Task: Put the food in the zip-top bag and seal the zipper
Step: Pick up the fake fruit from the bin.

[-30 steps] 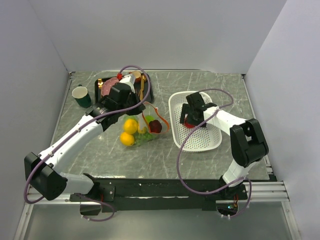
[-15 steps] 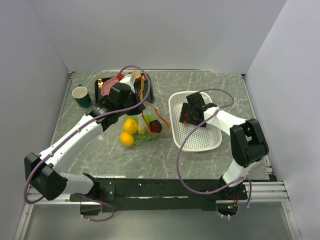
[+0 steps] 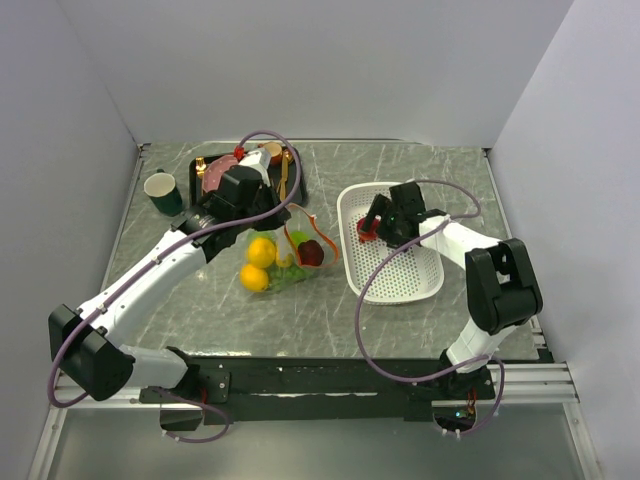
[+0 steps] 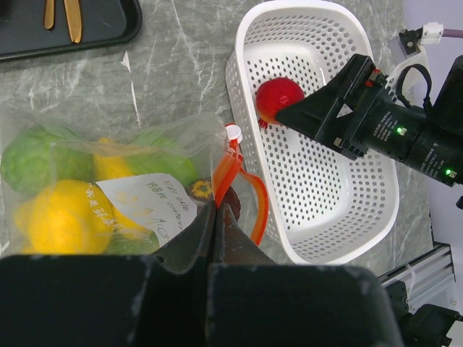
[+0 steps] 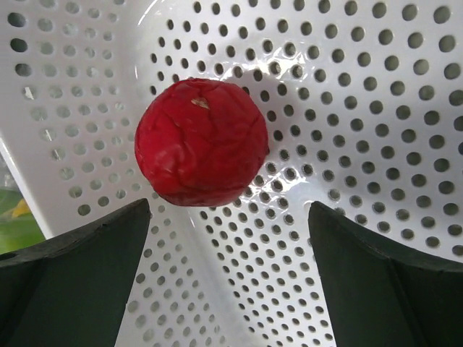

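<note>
The clear zip-top bag (image 3: pixel 276 262) lies mid-table holding yellow lemons (image 4: pixel 54 217), green pieces (image 4: pixel 27 157) and a dark purple one (image 3: pixel 311 253). Its mouth faces the white basket (image 3: pixel 404 285). My left gripper (image 4: pixel 217 207) is shut on the orange-red zipper (image 4: pixel 226 168) at the mouth, holding that edge up. A round red piece of food (image 5: pixel 201 142) lies in the basket's left end (image 3: pixel 366 233). My right gripper (image 5: pixel 228 217) hangs open just short of it, one finger on each side, not touching.
A black tray (image 3: pixel 296 187) with a pink plate and gold cutlery (image 4: pixel 71 20) sits at the back left. A green cup (image 3: pixel 163 192) stands beside the tray. The basket wall (image 4: pixel 246 108) rises close to the bag's mouth.
My right gripper has moved slightly toward the back of the table inside the basket, still open around the red piece. The left arm and the bag have not moved.
</note>
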